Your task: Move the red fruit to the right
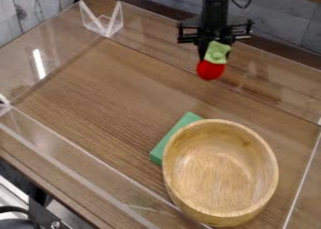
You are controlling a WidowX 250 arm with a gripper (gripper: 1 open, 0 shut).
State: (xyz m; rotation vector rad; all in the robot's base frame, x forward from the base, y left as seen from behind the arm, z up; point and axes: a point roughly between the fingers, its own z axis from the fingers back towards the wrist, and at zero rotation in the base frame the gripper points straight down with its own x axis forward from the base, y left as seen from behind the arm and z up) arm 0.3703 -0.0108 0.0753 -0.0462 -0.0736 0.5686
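Note:
The red fruit [211,68] is a small bright red toy strawberry with a light green cap. It hangs just above the wooden tabletop at the upper right of the camera view. My gripper [216,53] points straight down and is shut on the fruit's green cap, the red body showing below the black fingers [190,31]. The arm rises out of the top edge of the view.
A large wooden bowl [221,169] stands at the front right, with a flat green sponge [171,139] tucked against its left side. Clear acrylic walls [51,139] ring the wooden table [100,92]. A small clear stand [99,19] sits at the back left.

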